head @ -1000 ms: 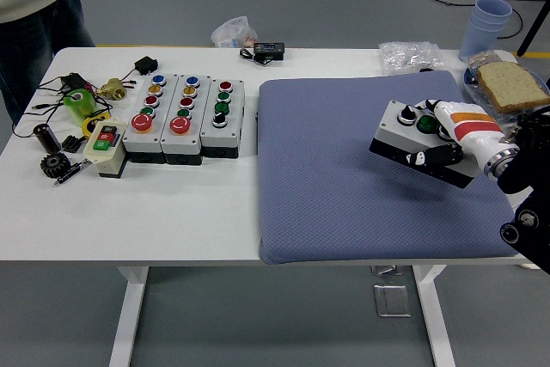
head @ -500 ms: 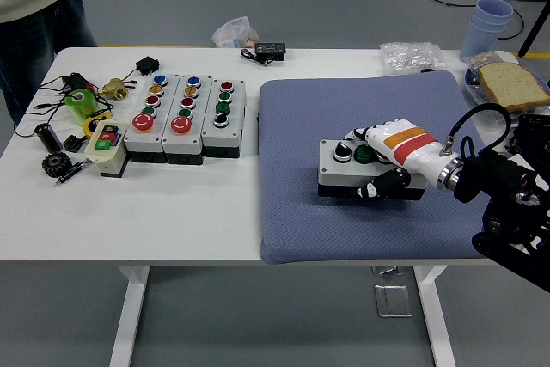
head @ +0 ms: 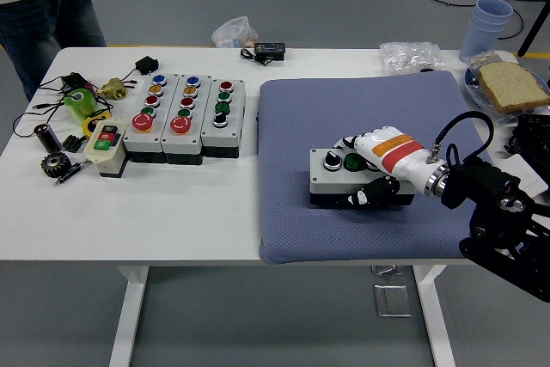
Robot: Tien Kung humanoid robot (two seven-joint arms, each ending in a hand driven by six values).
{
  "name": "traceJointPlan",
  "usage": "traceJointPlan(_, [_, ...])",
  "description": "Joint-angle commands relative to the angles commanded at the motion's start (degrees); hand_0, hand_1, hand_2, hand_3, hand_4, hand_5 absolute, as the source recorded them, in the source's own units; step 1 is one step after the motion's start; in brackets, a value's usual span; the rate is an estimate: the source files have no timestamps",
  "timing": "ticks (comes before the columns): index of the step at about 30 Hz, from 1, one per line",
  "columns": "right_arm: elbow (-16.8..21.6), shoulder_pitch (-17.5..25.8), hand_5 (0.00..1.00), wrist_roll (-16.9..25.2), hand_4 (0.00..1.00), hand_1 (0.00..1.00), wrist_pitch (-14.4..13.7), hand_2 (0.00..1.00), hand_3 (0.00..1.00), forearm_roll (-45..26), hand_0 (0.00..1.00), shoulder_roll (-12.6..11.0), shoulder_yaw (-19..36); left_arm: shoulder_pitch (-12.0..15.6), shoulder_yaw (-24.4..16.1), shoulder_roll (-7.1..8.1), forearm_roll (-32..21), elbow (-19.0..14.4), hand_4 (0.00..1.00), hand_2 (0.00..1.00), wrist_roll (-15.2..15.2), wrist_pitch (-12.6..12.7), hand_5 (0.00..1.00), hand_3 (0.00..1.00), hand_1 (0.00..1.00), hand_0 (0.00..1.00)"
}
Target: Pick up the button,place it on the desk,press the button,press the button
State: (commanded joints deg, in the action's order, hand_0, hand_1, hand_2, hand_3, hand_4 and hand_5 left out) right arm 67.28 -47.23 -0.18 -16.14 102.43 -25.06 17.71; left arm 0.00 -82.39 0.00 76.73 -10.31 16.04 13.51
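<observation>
Head view: my right hand [head: 371, 169] reaches in from the right, low over the blue mat [head: 301, 221], wrist level. Its white fingers [head: 351, 142] wrap the far edge of the grey button box [head: 337, 176], thumb on the near side, grasping it. The box rests flat on the mat, showing a black knob and green button.
</observation>
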Motion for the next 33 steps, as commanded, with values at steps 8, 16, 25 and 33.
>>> traceJointPlan(8, [-1.4, 0.4, 0.113, 0.5, 0.669, 0.31, -1.0, 0.488, 0.505, 1.5, 0.319, 0.8, -0.4, 0.4, 0.1, 0.0, 0.1, 0.0, 0.272, 0.425, -0.1, -0.1, 0.366, 0.431, 0.422, 0.566])
traceJointPlan(16, [-3.9, 0.4, 0.054, 0.0, 0.708, 0.416, -1.8, 0.546, 0.542, 2.4, 0.434, 2.4, -1.2, 0.8, -0.1, 0.0, -0.1, 0.0, 0.271, 0.426, -0.1, -0.1, 0.367, 0.431, 0.421, 0.565])
traceJointPlan(25, [-3.3, 0.6, 0.025, -1.2, 0.792, 0.538, -0.6, 0.665, 0.699, 2.7, 0.633, 2.3, -0.6, 0.6, -0.2, 0.0, 0.4, 0.0, 0.271, 0.425, 0.1, 0.0, 0.369, 0.43, 0.421, 0.562])
traceJointPlan(33, [-3.8, 0.8, 0.027, -0.3, 0.806, 0.6, -1.7, 0.718, 0.755, 2.5, 0.679, 2.6, 0.3, 0.4, 0.0, 0.0, -0.6, 0.0, 0.271, 0.425, -0.2, 0.0, 0.37, 0.43, 0.421, 0.562])
